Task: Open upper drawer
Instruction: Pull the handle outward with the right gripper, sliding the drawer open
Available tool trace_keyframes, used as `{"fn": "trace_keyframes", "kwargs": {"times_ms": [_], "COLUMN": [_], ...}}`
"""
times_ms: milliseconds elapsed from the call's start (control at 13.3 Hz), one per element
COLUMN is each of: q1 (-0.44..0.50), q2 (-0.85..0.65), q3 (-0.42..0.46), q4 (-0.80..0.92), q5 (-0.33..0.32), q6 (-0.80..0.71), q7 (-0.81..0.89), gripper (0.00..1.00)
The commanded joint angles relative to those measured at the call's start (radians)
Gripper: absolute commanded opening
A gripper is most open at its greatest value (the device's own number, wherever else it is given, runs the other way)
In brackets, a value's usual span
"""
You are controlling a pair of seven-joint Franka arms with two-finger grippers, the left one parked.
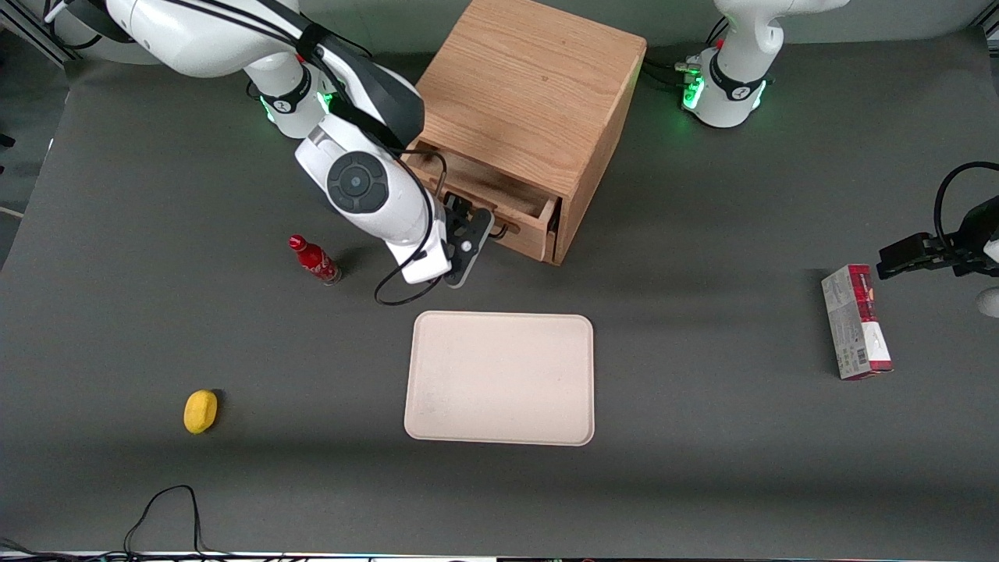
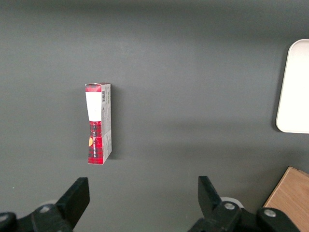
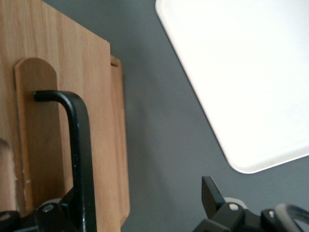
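My working arm [image 1: 234,47] wears glossy white shells, rounded and fat at the joints. A dark grey round cap [image 1: 357,182] with concentric rings covers one joint. A broad black sleeve [image 1: 375,86] runs along the upper link, with thin black cables looping off it and under the wrist. Its base collar [image 1: 293,100] has a black band and glows green. I see the gripper [image 1: 467,234] at the front of the oak cabinet, all matte black, on a flat black plate with a small pale screw. In the wrist view its black fingers [image 3: 212,191] look angular, with silver screws [image 3: 230,207] at their roots.
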Motion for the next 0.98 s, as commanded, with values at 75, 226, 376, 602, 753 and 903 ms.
{"fn": "trace_keyframes", "kwargs": {"times_ms": [75, 226, 376, 602, 753, 903], "q1": [-0.001, -0.001, -0.001, -0.001, -0.001, -0.002], "q2": [0.059, 0.082, 0.108, 0.139, 0.162, 0.183], "q3": [-0.045, -0.078, -0.114, -0.163, -0.189, -0.195], "q4": [0.117, 0.186, 0.249, 0.32, 0.37, 0.413], "q5": [-0.038, -0.036, -0.036, -0.036, -0.038, -0.038], "q6": [-0.042, -0.099, -0.119, -0.119, -0.118, -0.116], "q7": [-0.088, -0.129, -0.167, -0.207, -0.226, -0.226], "gripper": [1.0, 1.0, 1.0, 1.0, 1.0, 1.0]}}
